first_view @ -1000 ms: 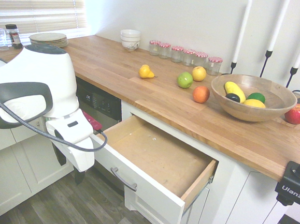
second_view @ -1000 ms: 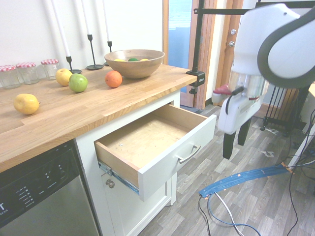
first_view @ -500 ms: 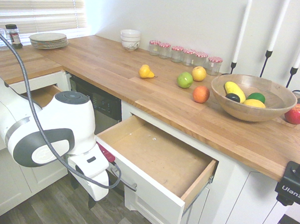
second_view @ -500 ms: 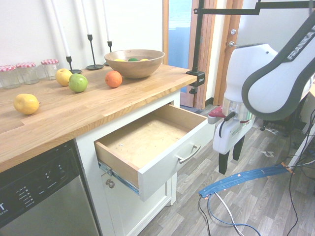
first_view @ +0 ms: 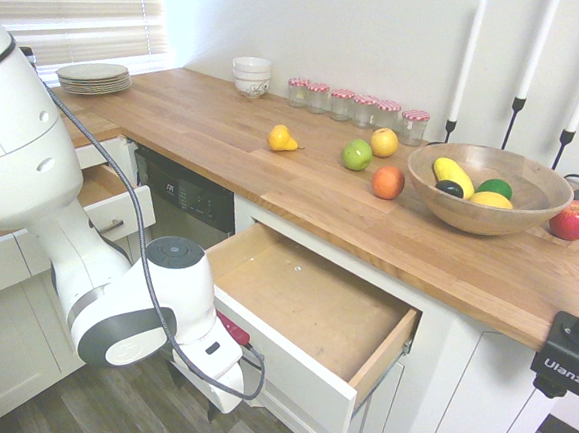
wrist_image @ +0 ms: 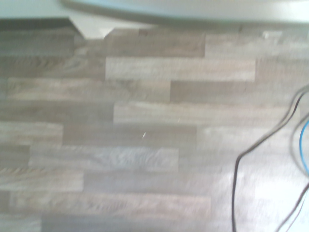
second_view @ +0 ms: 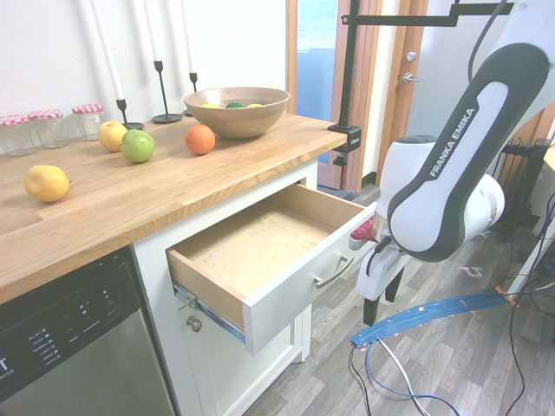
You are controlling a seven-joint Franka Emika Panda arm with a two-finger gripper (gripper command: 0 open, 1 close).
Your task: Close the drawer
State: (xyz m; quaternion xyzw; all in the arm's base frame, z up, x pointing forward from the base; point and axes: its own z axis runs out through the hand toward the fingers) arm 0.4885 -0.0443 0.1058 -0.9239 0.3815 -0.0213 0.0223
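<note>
We see the drawer pulled out under the table; our tool stands open and empty before it. It should glide lightly; we would push its front mid-panel.

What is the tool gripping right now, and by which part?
Nothing: the tool hangs open, pointing down, in front of the pulled-out drawer.

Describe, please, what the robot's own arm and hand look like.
The arm is glossy white with dark grey panels, rounded joints and "FRANKA EMIKA" lettering; a dark cable runs along it. The white hand has two black fingers and a red part beside it.
</note>
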